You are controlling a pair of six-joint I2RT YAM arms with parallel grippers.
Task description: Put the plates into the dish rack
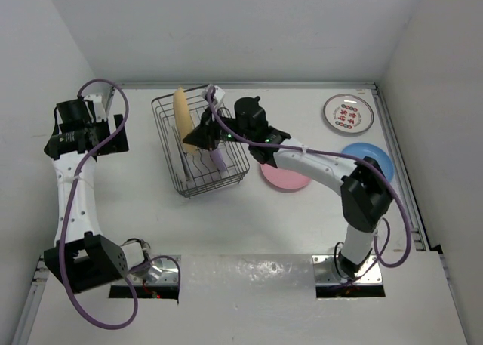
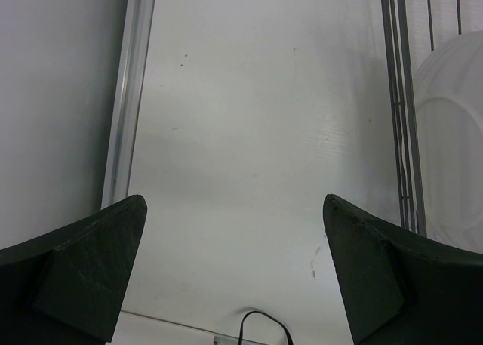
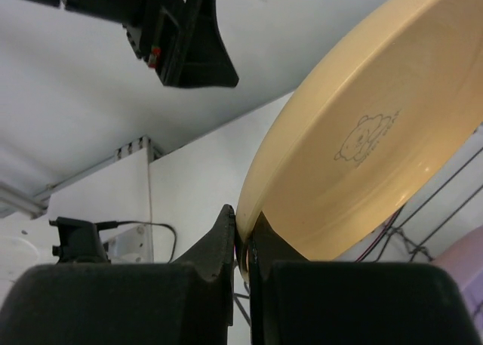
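The wire dish rack (image 1: 235, 158) stands at the middle back of the table. A yellow plate (image 1: 182, 112) is held on edge above it, near its left side. My right gripper (image 1: 196, 139) reaches over the rack and is shut on the yellow plate's rim; the right wrist view shows the pinch (image 3: 243, 235) and the plate's face (image 3: 362, 149). A purple plate (image 1: 217, 156) stands in the rack. A pink plate (image 1: 285, 178), a blue plate (image 1: 371, 161) and a white printed plate (image 1: 348, 112) lie on the table to the right. My left gripper (image 1: 84, 133) is open and empty (image 2: 234, 262), left of the rack.
The rack's wires (image 2: 400, 96) run down the right of the left wrist view, with a pale plate face (image 2: 453, 133) behind them. A metal rail (image 2: 128, 96) edges the table at the left. The enclosure walls stand close at the back and sides.
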